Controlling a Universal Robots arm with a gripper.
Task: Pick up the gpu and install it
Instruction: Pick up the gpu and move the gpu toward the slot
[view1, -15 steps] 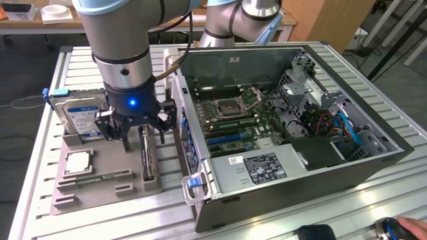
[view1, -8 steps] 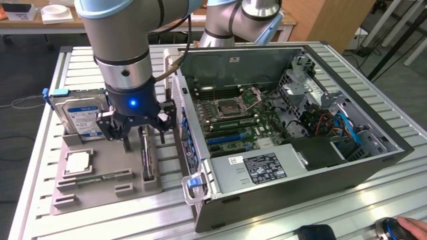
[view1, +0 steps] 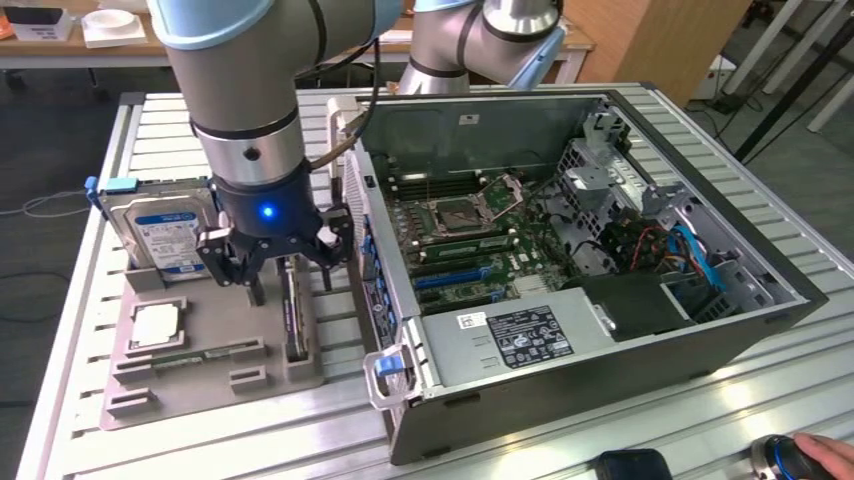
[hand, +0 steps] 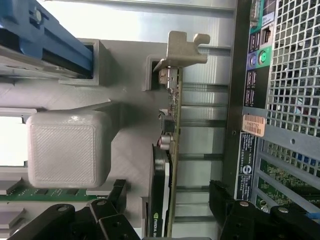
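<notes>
Gpu (view1: 294, 322) on edge in tray (view1: 200, 395) slot, low on the exterior view's left, beside case (view1: 378, 250); probably light, stiff, fragile on board side, so pinch flat faces mid-length. Gripper (view1: 288, 282) wide open, straddling card, holding nothing. Case wall close on the exterior view's right, drive (view1: 163, 235) further up frame, open room straight up.

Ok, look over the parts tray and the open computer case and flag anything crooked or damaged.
Nothing stands out. The gpu stands on edge, straight, in its slot of the grey tray, with the open gripper poised over it. The hard drive stands upright in its holder, and the memory stick lies flat in its groove.
</notes>
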